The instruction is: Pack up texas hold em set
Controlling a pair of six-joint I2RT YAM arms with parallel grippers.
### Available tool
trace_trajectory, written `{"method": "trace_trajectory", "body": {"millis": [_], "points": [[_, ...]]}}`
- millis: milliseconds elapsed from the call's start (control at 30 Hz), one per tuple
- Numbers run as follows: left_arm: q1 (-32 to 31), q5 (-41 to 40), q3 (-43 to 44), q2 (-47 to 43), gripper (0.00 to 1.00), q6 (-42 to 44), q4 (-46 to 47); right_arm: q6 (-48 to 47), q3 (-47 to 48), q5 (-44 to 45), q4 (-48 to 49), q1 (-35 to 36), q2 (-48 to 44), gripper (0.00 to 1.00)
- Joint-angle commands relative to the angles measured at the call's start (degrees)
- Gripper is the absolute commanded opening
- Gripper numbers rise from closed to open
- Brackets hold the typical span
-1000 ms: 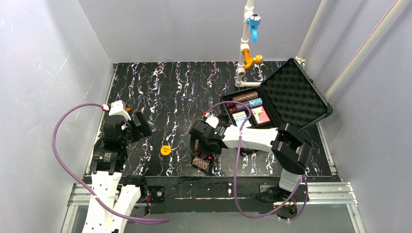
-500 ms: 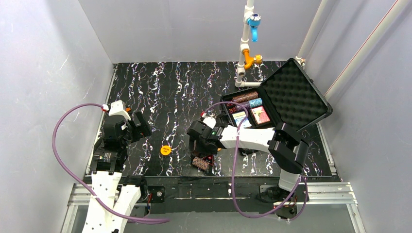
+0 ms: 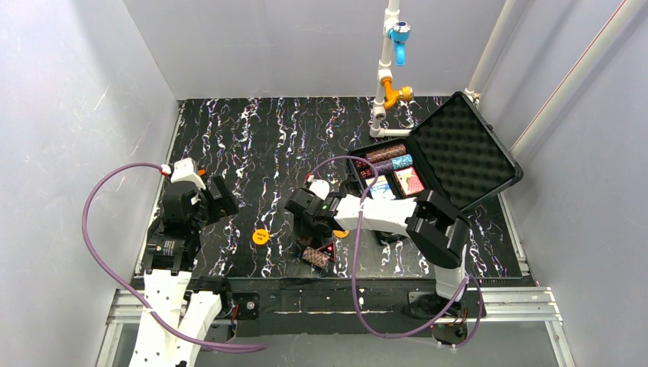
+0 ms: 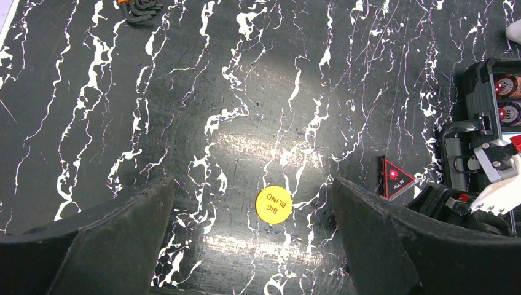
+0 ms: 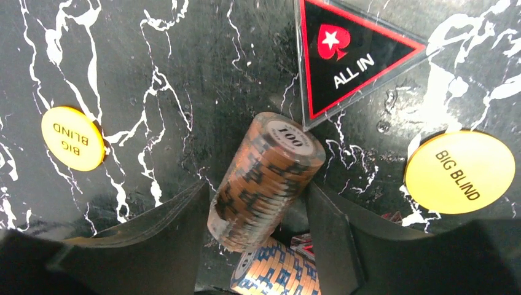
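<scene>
Chip roll (image 5: 264, 178) sits inside right end effector (image 5: 257, 200), grip unclear; left end effector (image 4: 252, 184) wide.

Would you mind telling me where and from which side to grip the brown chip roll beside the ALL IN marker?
Probably take the brown chip roll across its curved sides at mid-length, from above: it lies lengthways with both flanks free, its end crowded by the ALL IN marker. The right gripper straddles it.
</scene>
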Motion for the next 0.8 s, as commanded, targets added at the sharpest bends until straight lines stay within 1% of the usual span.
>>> {"method": "trace_trajectory", "body": {"millis": [0, 33, 133, 200, 233, 433, 567, 667, 767], "points": [[0.3, -0.8, -0.2, -0.2, 0.99, 0.4, -0.1, -2.9, 4.0, 3.5, -1.3, 0.3, 1.2, 0.60], [0.2, -0.8, -0.2, -0.1, 0.99, 0.4, -0.1, -3.4, 4.2, 3.4, -1.4, 0.3, 1.6, 0.57], [0.3, -0.8, -0.2, 0.0, 0.99, 0.4, 0.0, -5.5, 5.1, 1.7, -1.1, 0.3, 3.1, 0.42], [0.3, -0.8, -0.2, 0.1, 0.99, 0.4, 0.0, -7.9, 5.8, 0.7, -0.8, 0.3, 4.0, 0.35], [0.2, -0.8, -0.2, 0.1, 0.99, 0.4, 0.1, -9.3, 6.4, 0.6, -0.7, 0.3, 4.4, 0.33], [0.3, -0.6, -0.1, 0.6, 0.99, 0.4, 0.0, -25.2, 13.2, 2.9, -3.6, 0.3, 8.0, 0.33], [0.3, -0.6, -0.1, 0.9, 0.99, 0.4, 0.0, -37.1, 15.3, 2.4, -3.7, 0.3, 9.5, 0.35], [0.2, -0.6, -0.1, 1.2, 0.99, 0.4, 0.0, -43.4, 16.5, 1.9, -4.6, 0.3, 10.6, 0.34], [0.3, -0.5, -0.1, 1.6, 0.99, 0.4, 0.0, -47.2, 16.8, 2.2, -4.6, 0.3, 11.2, 0.35]]}}
